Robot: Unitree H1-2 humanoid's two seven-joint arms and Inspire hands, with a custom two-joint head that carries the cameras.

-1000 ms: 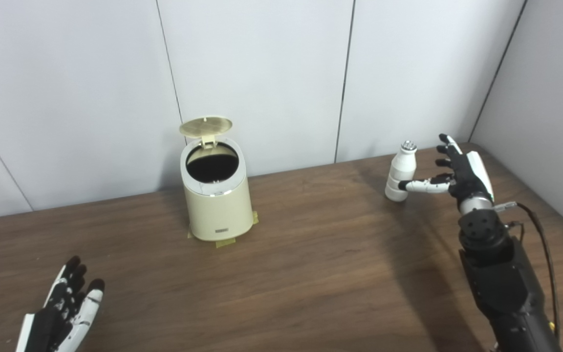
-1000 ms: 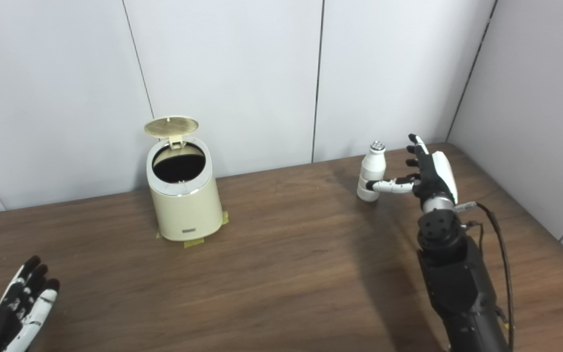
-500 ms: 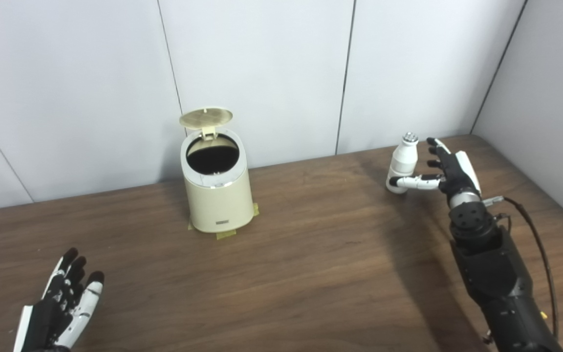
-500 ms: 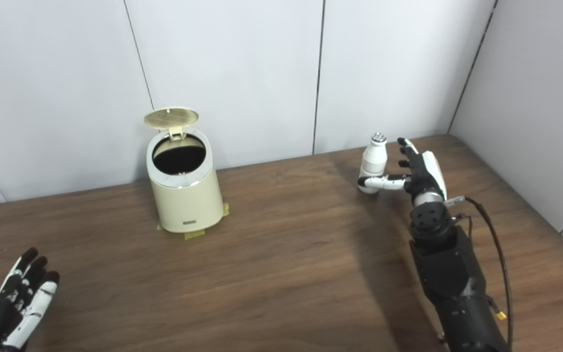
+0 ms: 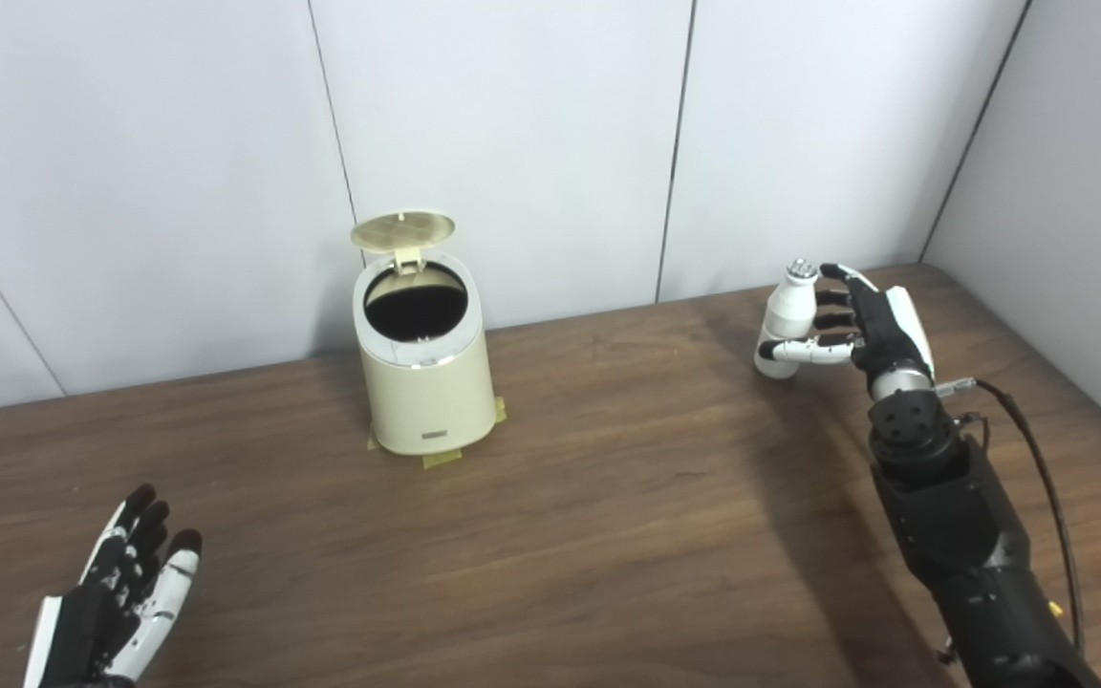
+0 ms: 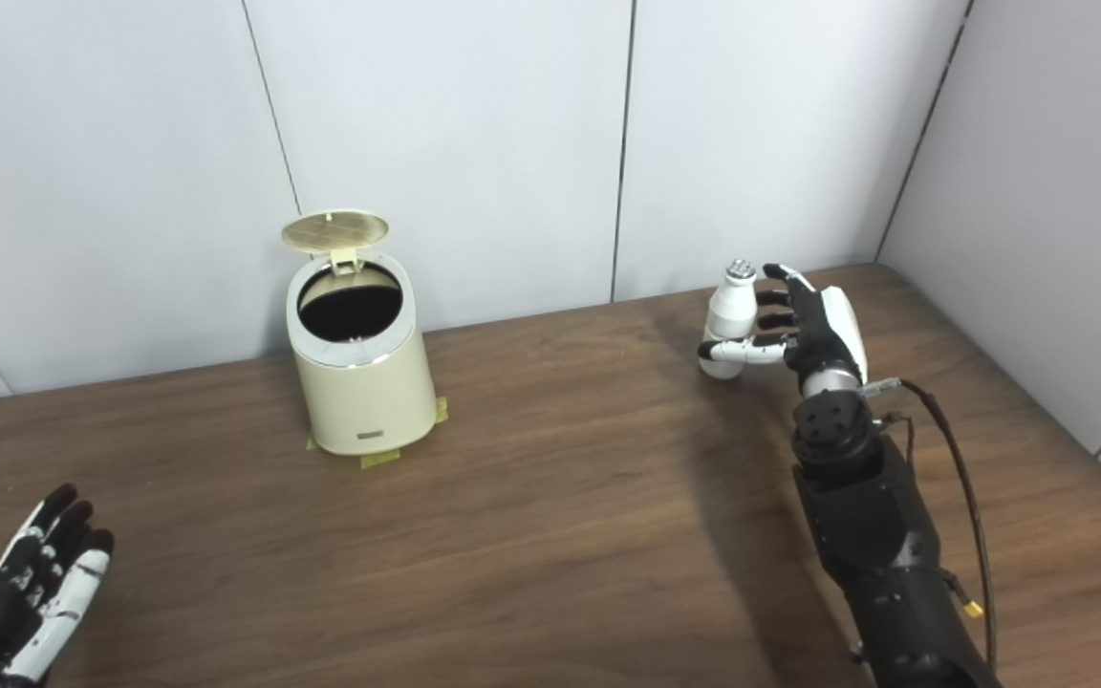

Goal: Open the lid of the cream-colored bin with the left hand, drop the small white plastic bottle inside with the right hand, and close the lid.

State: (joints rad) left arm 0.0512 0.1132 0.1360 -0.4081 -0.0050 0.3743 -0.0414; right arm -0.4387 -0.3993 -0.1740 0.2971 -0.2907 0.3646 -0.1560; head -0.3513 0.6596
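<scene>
We see the desk (image 5: 608, 535) first: dark wood, walls on the far and right sides. The cream-colored bin (image 5: 426, 392) stands upright near the far edge, left of centre, on yellowish tape tabs (image 5: 441, 460); its lid (image 5: 402, 230) is tipped up and back, mouth open and dark. The right hand (image 5: 871, 325) reaches to the far right corner, fingers curled around the small white plastic bottle (image 5: 787, 320), thumb across its lower body. We think the fingers touch it, but contact on the hidden side is unclear, so we can't tell whether it is gripped or only cupped. The bottle stands upright on the desk, well apart from the bin. The left hand (image 5: 116, 602) lies by the near left corner, fingers spread, holding nothing. We judge the bottle light, stiff and smooth, so it tips or slips easily. Best hold is the wide lower body, below the narrowing neck, not the ribbed cap (image 5: 802, 268).
</scene>
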